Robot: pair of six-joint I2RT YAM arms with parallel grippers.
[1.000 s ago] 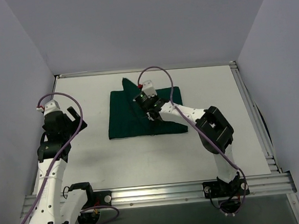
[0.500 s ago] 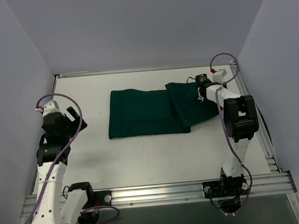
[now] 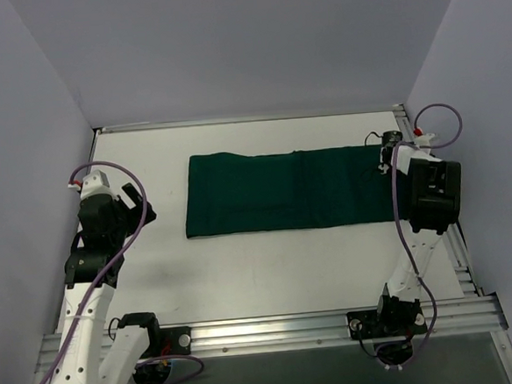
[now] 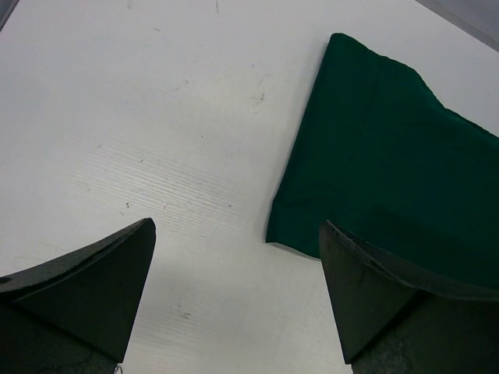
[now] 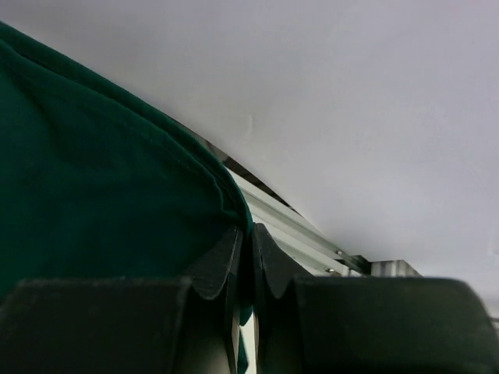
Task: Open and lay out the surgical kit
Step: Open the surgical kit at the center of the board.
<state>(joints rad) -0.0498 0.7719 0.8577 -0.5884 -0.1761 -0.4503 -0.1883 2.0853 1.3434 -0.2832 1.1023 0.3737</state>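
Right gripper [image 3: 384, 160] is clamping edge of cloth wrap [image 3: 282, 190] at frame's right; left gripper [image 4: 237, 224] is hovering lower left w/ jaws apart.

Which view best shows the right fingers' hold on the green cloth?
Right wrist: the right fingers pinch the green cloth at its edge, close up. Top external shows the whole cloth stretched out, but the pinch is too small to see. Left wrist shows only the cloth's left end, no grip.
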